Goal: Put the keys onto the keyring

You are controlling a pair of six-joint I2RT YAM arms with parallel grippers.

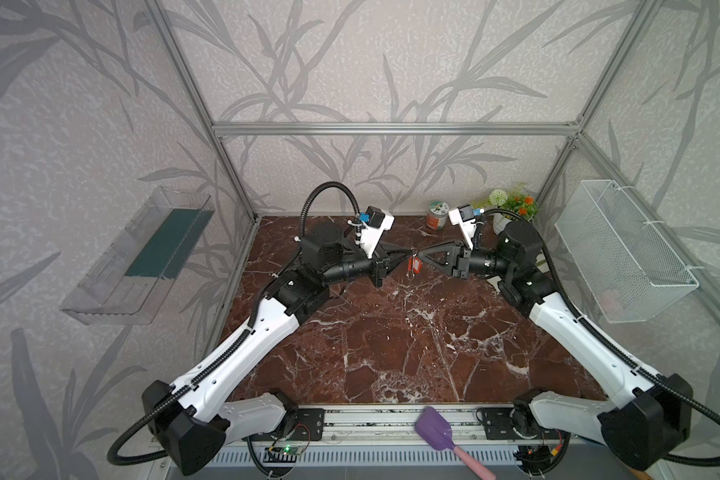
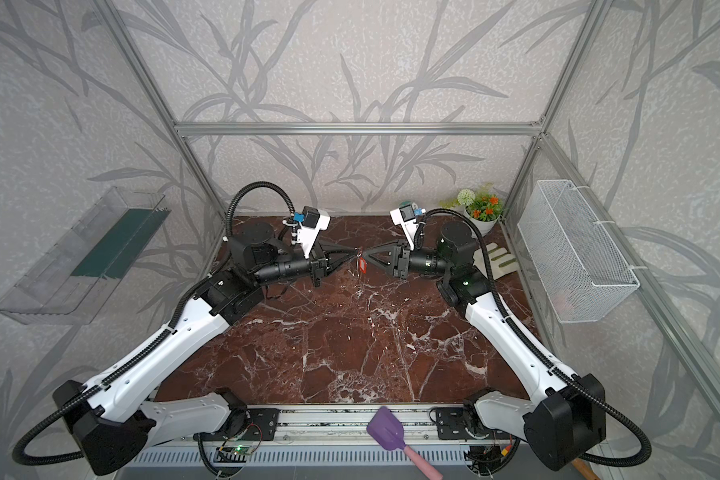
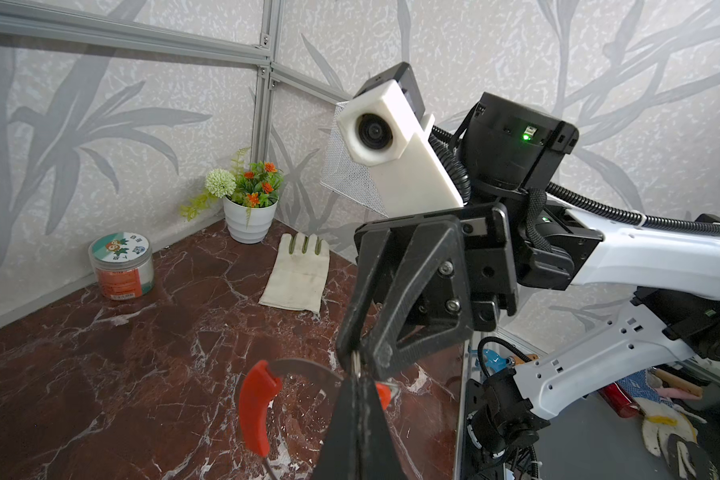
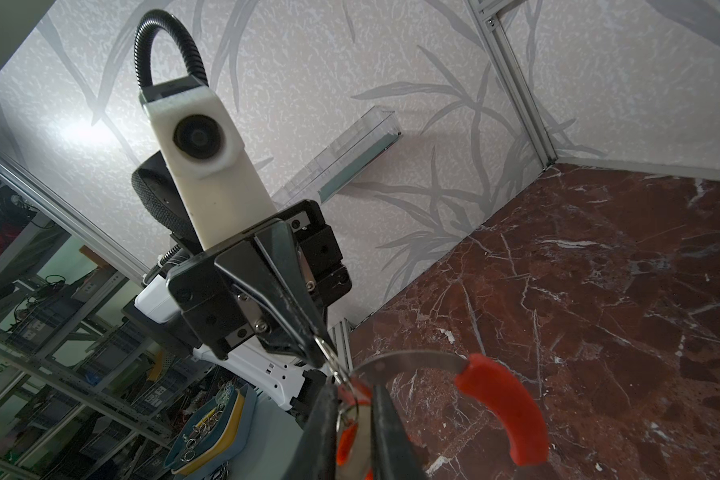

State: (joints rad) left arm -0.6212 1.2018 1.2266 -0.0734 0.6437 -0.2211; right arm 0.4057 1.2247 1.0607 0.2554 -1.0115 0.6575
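Observation:
Both grippers meet tip to tip above the middle of the marble table (image 1: 391, 353). My left gripper (image 1: 409, 252) (image 3: 359, 378) is shut, and in the right wrist view its tips pinch a tiny metal ring (image 4: 322, 344). The keys, a red-orange tag (image 1: 415, 265) (image 4: 344, 440), hang just below the tips. The keyring's grey band (image 4: 412, 357) (image 3: 304, 365) arcs away from the tips to its red section (image 4: 504, 409) (image 3: 258, 409). My right gripper (image 1: 422, 254) (image 4: 353, 384) has its fingers a narrow gap apart around the band's end. Whether they press on anything does not show.
A jar (image 1: 436, 215), a flower pot (image 1: 512, 208) and a white glove (image 2: 495, 259) sit at the back right. A wire basket (image 1: 624, 249) hangs on the right wall and a clear shelf (image 1: 142, 257) on the left. A purple spatula (image 1: 437, 428) lies on the front rail.

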